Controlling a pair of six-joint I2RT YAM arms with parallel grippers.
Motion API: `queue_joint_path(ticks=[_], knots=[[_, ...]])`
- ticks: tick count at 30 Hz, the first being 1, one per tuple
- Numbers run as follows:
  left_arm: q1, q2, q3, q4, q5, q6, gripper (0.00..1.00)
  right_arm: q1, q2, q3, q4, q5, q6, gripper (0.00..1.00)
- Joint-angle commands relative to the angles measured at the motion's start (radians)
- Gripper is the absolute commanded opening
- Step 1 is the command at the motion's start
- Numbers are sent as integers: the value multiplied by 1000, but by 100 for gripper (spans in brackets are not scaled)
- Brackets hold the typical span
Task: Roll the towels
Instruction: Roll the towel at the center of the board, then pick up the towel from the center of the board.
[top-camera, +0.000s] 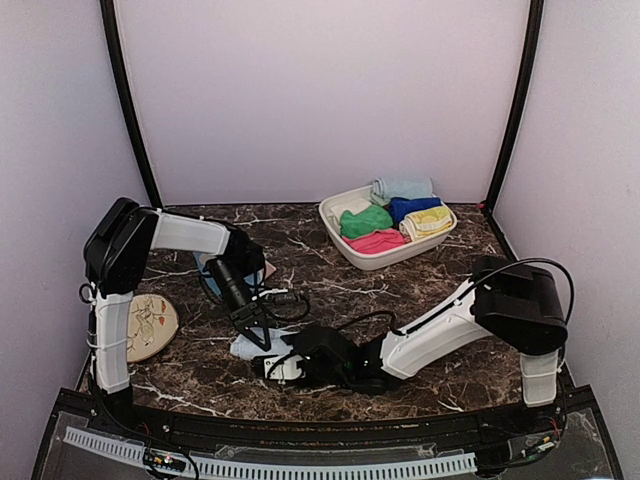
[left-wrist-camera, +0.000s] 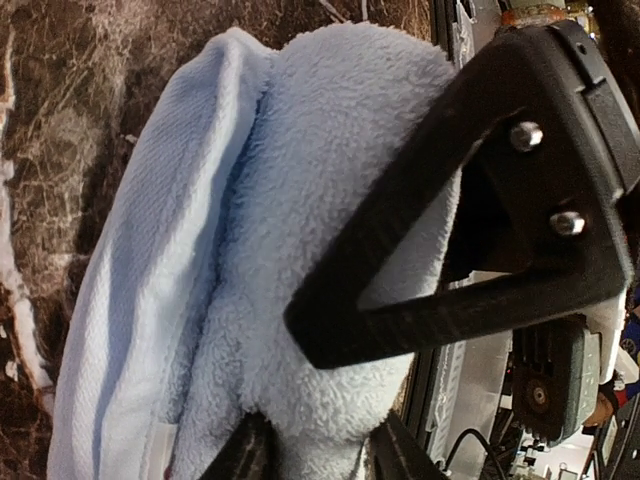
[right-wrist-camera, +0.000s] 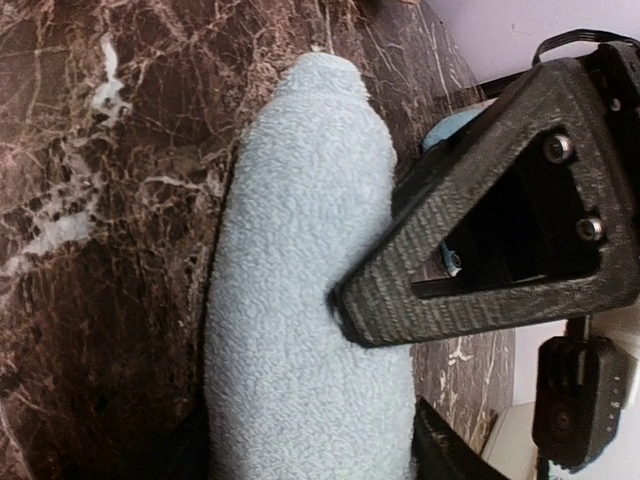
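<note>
Here, your left arm climbs from its base at the near left, folds at a high elbow and runs right above the desk (top-camera: 440, 290). Its wrist then tips steeply down, so the left pincer (top-camera: 257, 335) points at the near middle of the desk. Your right arm mirrors it from the near right. Its elbow is bent high and its forearm stretches low to the left, until the right pincer (top-camera: 272, 365) lies almost flat, just near of the left one. Both meet on the pale blue towel (top-camera: 243, 348), which lies as a roll on the desk. In the left wrist view the roll sits between jaws that stand partly apart, and a black finger (left-wrist-camera: 420, 170) lies against the pile; you cannot tell whether it clamps. In the right wrist view the jaws are about half open around the roll. One finger (right-wrist-camera: 420, 220) touches its side with the tip, and a firm hold cannot be told either. The second blue towel (top-camera: 207, 278) lies farther left, mostly hidden by your left forearm. A beige plate (top-camera: 150, 325) sits at the near left, and a basin (top-camera: 345, 245) of rolled towels at the far right.
</note>
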Motion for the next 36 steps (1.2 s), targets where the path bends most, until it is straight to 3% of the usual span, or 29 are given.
queue_joint_path(ticks=[1, 3, 5, 10, 14, 21, 25, 32, 36], knots=[[32, -25, -81, 174, -186, 9, 41, -41, 29, 31, -227, -88, 196, 51], [71, -77, -108, 214, -145, -1, 72, -53, 25, 36, -290, -144, 273, 46], [111, -163, -142, 255, -107, -12, 82, -68, 25, 38, -340, -212, 349, 45], [183, -372, -235, 308, -39, -2, 84, -119, 43, 94, -467, -429, 502, 43], [187, -500, -296, 329, -97, 30, 82, -185, 81, 159, -541, -633, 608, 36], [179, -627, -426, 426, -182, 82, 81, -271, 143, 180, -520, -858, 798, 18], [165, -637, -447, 440, -212, 74, 81, -307, 176, 204, -510, -930, 914, 0], [159, -643, -436, 457, -198, 34, 76, -381, 131, 209, -376, -1084, 1115, 0], [87, -691, -467, 542, -299, 39, 76, -396, 162, 273, -393, -1136, 1188, 0]])
